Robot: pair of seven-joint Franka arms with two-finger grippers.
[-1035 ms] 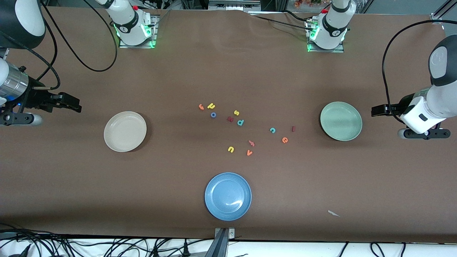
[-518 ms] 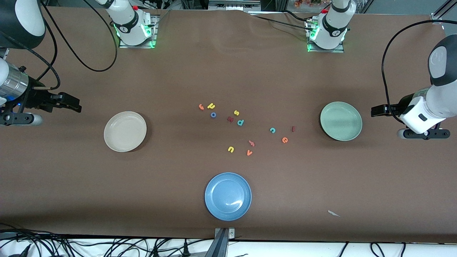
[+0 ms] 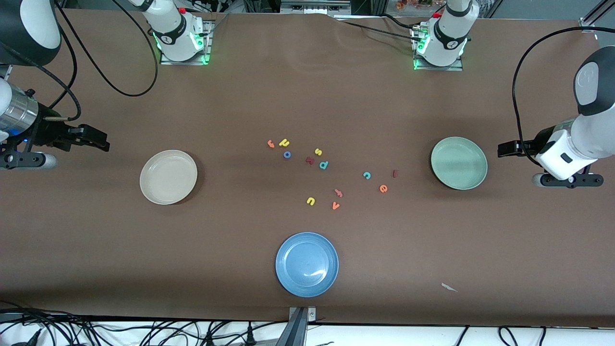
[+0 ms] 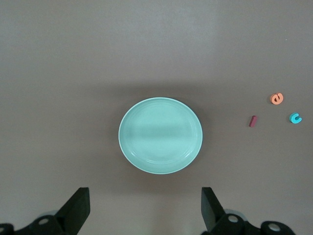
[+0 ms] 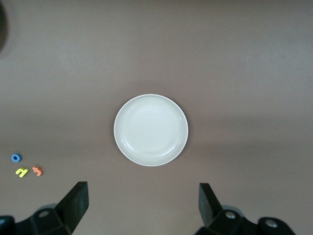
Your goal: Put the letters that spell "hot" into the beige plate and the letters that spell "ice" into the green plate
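Six task letters lie loose on the brown table (image 3: pixel 240 96) between two bare plates. Yellow h (image 3: pixel 284 142), orange t (image 3: pixel 271 143) and blue o (image 3: pixel 287 154) cluster together, the o nearest the front camera of the three; teal c (image 3: pixel 367 175), orange e (image 3: pixel 383 188) and dark red i (image 3: pixel 395 173) sit near the green plate (image 3: pixel 459 163), which rests toward the left arm's end. The beige plate (image 3: pixel 168 177) rests toward the right arm's end, well apart from every letter. A blue plate (image 3: pixel 307 264) lies nearest the camera, with a yellow u (image 3: pixel 310 201), orange v (image 3: pixel 335 205), yellow s (image 3: pixel 318 152) and teal p-shaped letter (image 3: pixel 324 165) scattered among the rest. The left gripper (image 4: pixel 144 208) hangs over the table's end beside the green plate, fingers spread and empty; the right gripper (image 5: pixel 142 203) hangs over the table's end beside the beige plate, likewise spread and empty
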